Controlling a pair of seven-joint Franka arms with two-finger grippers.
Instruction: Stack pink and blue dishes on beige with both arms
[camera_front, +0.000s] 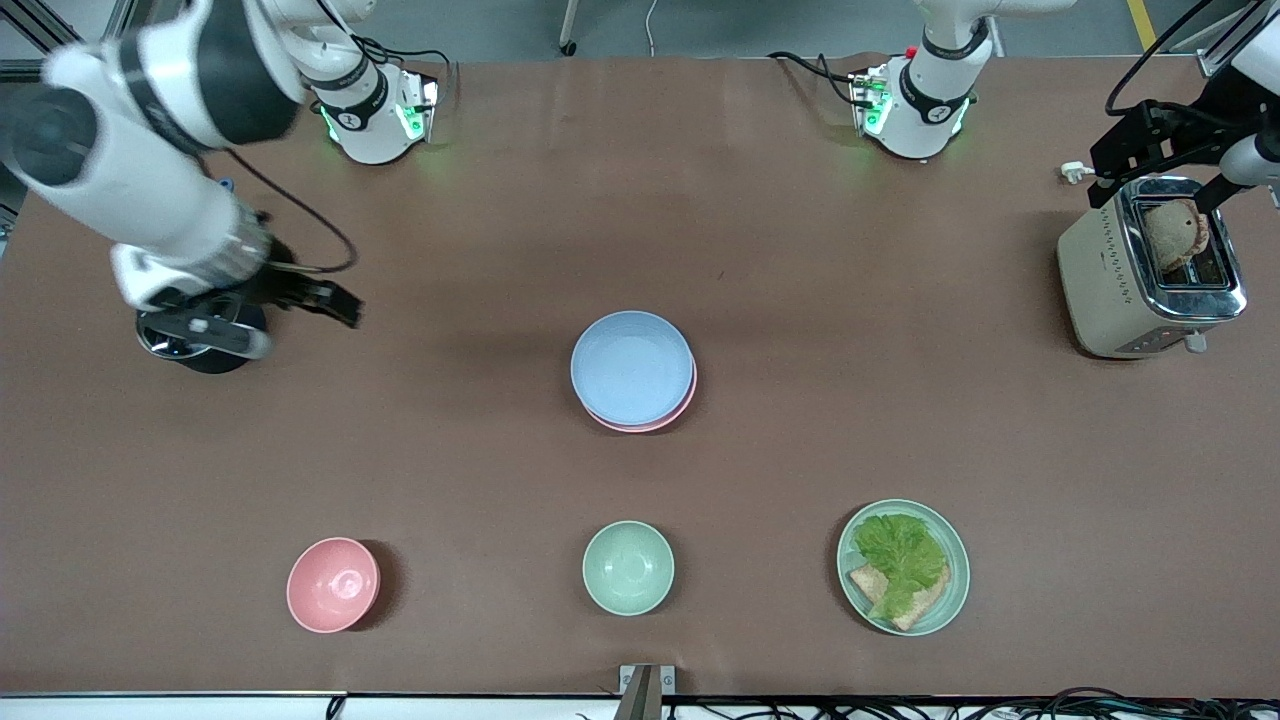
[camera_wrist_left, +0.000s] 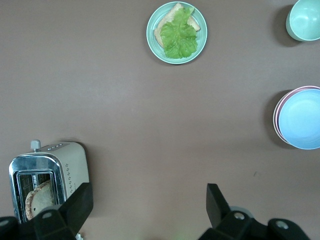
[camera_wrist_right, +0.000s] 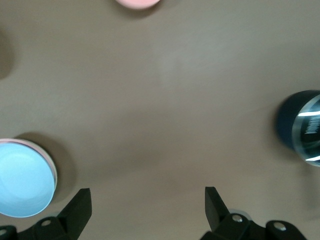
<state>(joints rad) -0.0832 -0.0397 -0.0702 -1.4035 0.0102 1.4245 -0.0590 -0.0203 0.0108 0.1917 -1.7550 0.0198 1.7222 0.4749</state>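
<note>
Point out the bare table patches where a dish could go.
Bare brown table lies between the light blue round plate and the beige toaster, and between that plate and the black round pot. The row nearest the front camera is crowded.

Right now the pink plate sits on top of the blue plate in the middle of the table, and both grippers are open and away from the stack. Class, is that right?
Not quite: the order is reversed. The front view shows the blue plate on top, with the pink plate only a rim beneath it. The rest holds: the left gripper is open over the table by the toaster, and the right gripper is open too, away from the stack.
</note>
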